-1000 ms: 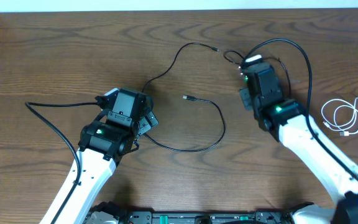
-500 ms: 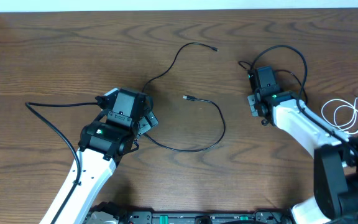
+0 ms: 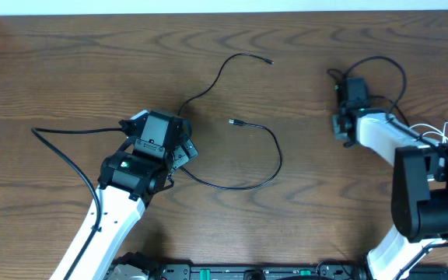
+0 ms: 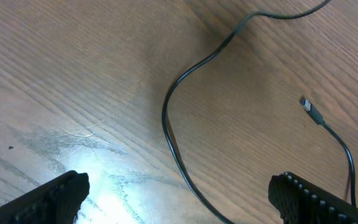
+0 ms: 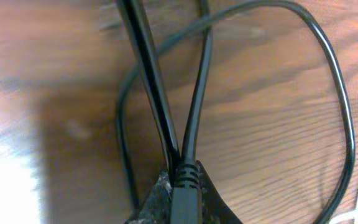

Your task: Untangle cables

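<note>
- Left gripper (image 4: pixel 179 194) hung released, fingers spread, lower left.
- Right gripper (image 5: pixel 178 204) stayed clenched, upper right.
- Black cable (image 3: pixel 280 158) snaked across centre.
- White cable (image 3: pixel 440 129) lay at right edge.

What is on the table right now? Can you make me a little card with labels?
Table: brown wood
Black cable: spread out in one long curve, both plug ends free
White cable: far right, looped, partly hidden by the right arm
Touching each other: no, the two cables lie apart
Left gripper: open, over the black cable's middle
Right gripper: shut, between the two cables, thick arm cords looped beside it
</note>
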Robot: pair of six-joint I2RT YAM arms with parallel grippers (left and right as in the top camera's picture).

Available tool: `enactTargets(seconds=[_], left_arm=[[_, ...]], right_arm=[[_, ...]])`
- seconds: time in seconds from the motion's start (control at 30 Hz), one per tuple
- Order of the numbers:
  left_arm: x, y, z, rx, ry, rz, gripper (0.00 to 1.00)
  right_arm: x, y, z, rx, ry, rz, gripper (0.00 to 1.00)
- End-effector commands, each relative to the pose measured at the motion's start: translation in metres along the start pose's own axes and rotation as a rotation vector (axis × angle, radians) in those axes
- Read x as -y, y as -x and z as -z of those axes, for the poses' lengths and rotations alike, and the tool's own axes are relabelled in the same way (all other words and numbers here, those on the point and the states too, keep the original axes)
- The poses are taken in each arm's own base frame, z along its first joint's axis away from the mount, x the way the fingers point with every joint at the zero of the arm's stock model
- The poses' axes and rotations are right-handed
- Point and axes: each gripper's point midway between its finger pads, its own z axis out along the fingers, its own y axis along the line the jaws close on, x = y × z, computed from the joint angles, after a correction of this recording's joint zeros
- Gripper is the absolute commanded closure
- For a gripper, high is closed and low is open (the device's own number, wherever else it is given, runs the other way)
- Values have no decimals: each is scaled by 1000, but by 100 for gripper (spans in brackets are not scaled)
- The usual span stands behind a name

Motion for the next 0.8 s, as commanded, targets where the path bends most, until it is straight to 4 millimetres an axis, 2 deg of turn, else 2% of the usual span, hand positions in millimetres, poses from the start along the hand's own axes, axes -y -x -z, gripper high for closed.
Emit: enactTargets(seconds=[0.0,0.17,0.3,0.4,0.5,0.53,0.57,0.6,0.63,0.67,0.77], left_arm=[[-2,5,1,19,17,-6,2],[-2,5,1,19,17,-6,2],[-2,5,1,19,17,-6,2],[-2,5,1,19,17,-6,2],[-2,5,1,19,17,-6,2],[-2,5,1,19,16,-6,2],[-2,5,1,20,17,-6,2],[-2,5,1,19,17,-6,2],[-2,5,1,19,16,-6,2],[-2,5,1,19,17,-6,2],[-2,5,1,19,17,-6,2]], right_arm=[[-2,-45,-32,-157,68,-108,99],[9,-51,-39,-184,110,-193,99],[10,-51,-40,-189,136,-213,89],[11,-46,-39,-174,137,-202,87],[15,-35,-28,-148,139,-199,82],[17,-30,-23,-136,139,-200,77],[18,-25,-16,-122,141,-200,68],[19,-21,-12,-108,142,-202,47],[21,-16,-6,-90,143,-204,19],[22,-13,-1,-76,144,-207,1],[24,-7,8,-53,157,-215,1]])
